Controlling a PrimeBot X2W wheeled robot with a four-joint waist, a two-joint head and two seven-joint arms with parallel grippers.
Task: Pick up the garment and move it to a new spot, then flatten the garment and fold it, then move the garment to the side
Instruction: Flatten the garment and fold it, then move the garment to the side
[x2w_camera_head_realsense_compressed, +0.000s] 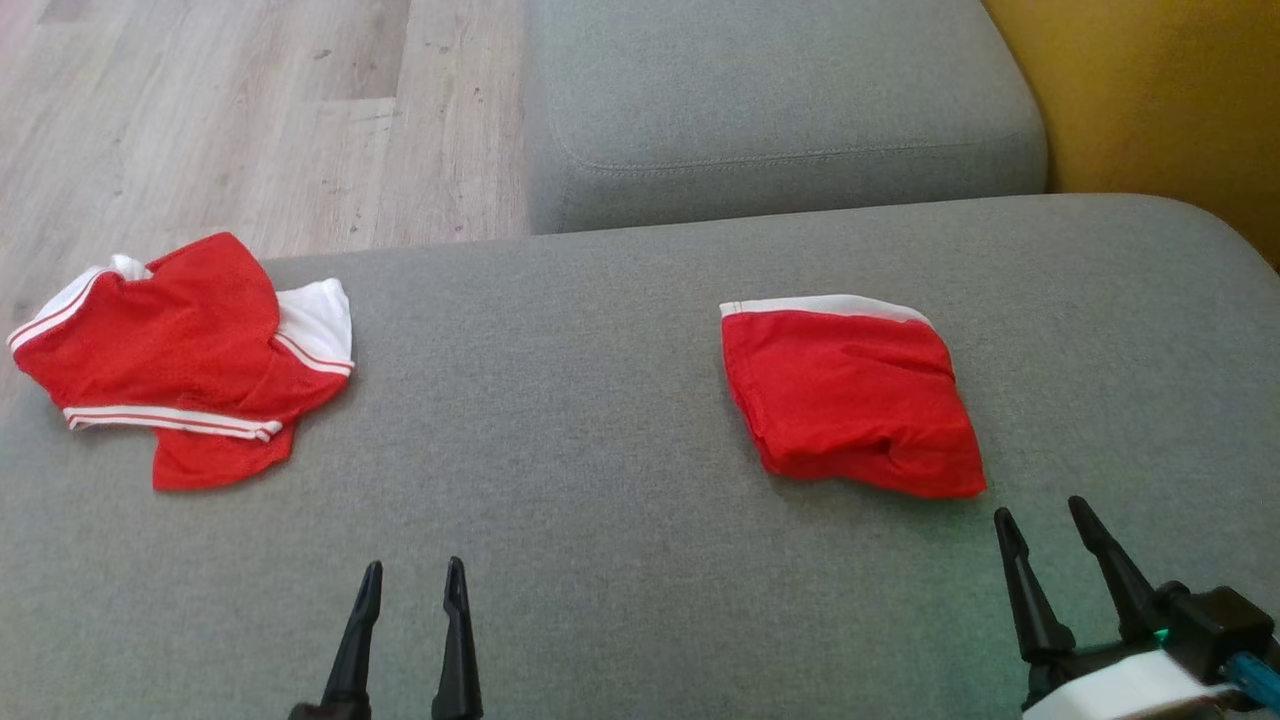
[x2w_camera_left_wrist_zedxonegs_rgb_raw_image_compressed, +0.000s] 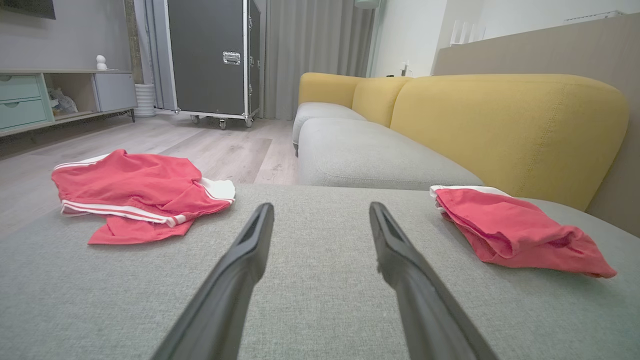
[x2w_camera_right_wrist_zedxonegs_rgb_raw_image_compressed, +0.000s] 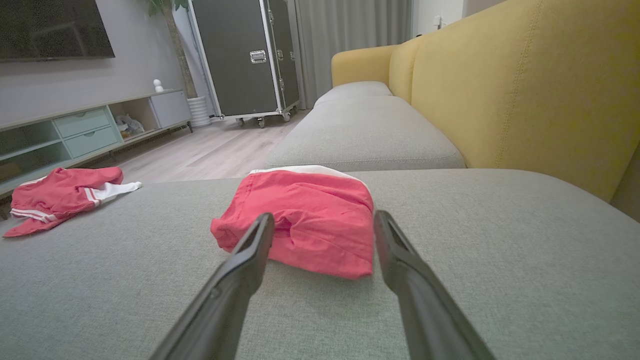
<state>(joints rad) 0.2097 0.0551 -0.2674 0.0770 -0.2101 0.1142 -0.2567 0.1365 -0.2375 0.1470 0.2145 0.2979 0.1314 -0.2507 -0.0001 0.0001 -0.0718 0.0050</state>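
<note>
Evidently one piece was already dealt with: the folded red garment (x2w_camera_head_realsense_compressed: 850, 400) lay fairly flat on the right of the grey cushion (x2w_camera_head_realsense_compressed: 600, 450), just ahead of my right gripper (x2w_camera_head_realsense_compressed: 1040, 508), whose fingers stood apart and held nothing. My left gripper (x2w_camera_head_realsense_compressed: 413, 563) hung likewise spread and empty over bare cushion nearer the middle. Far to the left, at the cushion's edge by the wooden floor (x2w_camera_head_realsense_compressed: 250, 100), the crumpled red garment (x2w_camera_head_realsense_compressed: 180, 360) with white stripes lay in a heap. By my judgement that one needed the whole routine: lifting, moving, flattening, folding, setting aside. Nothing lay between the grippers and either piece. Beyond stood a second cushion (x2w_camera_head_realsense_compressed: 780, 100), the yellow backrest (x2w_camera_head_realsense_compressed: 1150, 90) and, across the floor, a black wheeled case (x2w_camera_left_wrist_zedxonegs_rgb_raw_image_compressed: 212, 55).
</note>
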